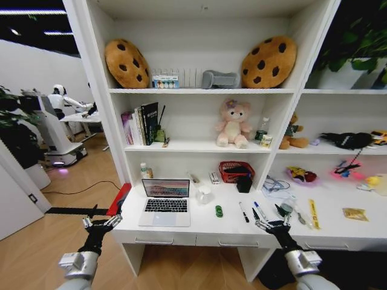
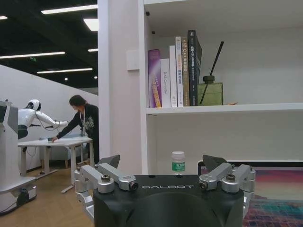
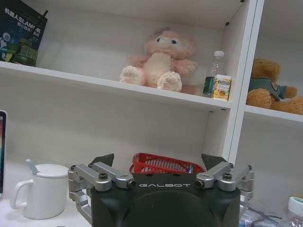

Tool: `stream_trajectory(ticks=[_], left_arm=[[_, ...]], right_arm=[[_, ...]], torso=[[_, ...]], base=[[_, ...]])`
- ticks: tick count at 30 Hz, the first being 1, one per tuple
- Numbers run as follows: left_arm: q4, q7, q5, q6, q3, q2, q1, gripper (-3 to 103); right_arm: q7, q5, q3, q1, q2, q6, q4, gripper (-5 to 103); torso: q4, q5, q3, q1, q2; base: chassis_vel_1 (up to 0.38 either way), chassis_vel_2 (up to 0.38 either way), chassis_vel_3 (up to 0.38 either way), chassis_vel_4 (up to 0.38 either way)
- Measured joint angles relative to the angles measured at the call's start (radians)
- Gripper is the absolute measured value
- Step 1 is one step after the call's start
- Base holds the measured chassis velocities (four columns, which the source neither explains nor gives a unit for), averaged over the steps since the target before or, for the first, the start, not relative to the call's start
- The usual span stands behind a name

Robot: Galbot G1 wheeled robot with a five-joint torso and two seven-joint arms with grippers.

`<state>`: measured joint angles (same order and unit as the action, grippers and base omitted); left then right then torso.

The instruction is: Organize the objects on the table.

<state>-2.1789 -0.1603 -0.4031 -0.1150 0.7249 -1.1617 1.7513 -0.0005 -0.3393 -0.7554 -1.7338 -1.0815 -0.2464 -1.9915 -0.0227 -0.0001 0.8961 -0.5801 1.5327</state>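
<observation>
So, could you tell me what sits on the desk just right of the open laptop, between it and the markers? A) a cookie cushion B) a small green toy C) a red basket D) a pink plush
B: the small green toy lies on the desk between the laptop and the markers.

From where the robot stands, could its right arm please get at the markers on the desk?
Probably yes: the right gripper, jaws open, hangs at the desk's front edge just before the markers, nothing between.
</observation>
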Motion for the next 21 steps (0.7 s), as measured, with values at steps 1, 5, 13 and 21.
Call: stream_trajectory(ticks=[1,5,13,21], left_arm=[[-0.001,0.0,0.0,0.0,0.001,0.001,0.002,98],[0.0,0.0,0.0,0.0,0.0,0.0,0.002,97],[0.001,0.0,0.002,0.0,-0.003,0.001,-0.001,98],[0.002,0.0,0.001,0.001,-0.007,0.006,0.002,98]], right_arm=[[0.0,0.0,0.0,0.0,-0.002,0.0,0.001,100],[0.0,0.0,0.001,0.0,-0.003,0.0,0.005,100],[0.001,0.001,0.004,0.003,-0.005,0.0,0.01,100],[0.013,0.011,0.011,0.003,-0.014,0.0,0.011,100]], torso=[[0.0,0.0002,0.0,0.0,0.0],[-0.0001,0.0001,0.0,0.0,0.0],[0.0,0.0,0.0,0.0,0.0],[0.0,0.0001,0.0,0.0,0.0]], base=[[-0.147,0.114,0.137,-0.132],[-0.137,0.124,0.129,-0.134],[-0.122,0.133,0.123,-0.129],[-0.116,0.098,0.118,-0.104]])
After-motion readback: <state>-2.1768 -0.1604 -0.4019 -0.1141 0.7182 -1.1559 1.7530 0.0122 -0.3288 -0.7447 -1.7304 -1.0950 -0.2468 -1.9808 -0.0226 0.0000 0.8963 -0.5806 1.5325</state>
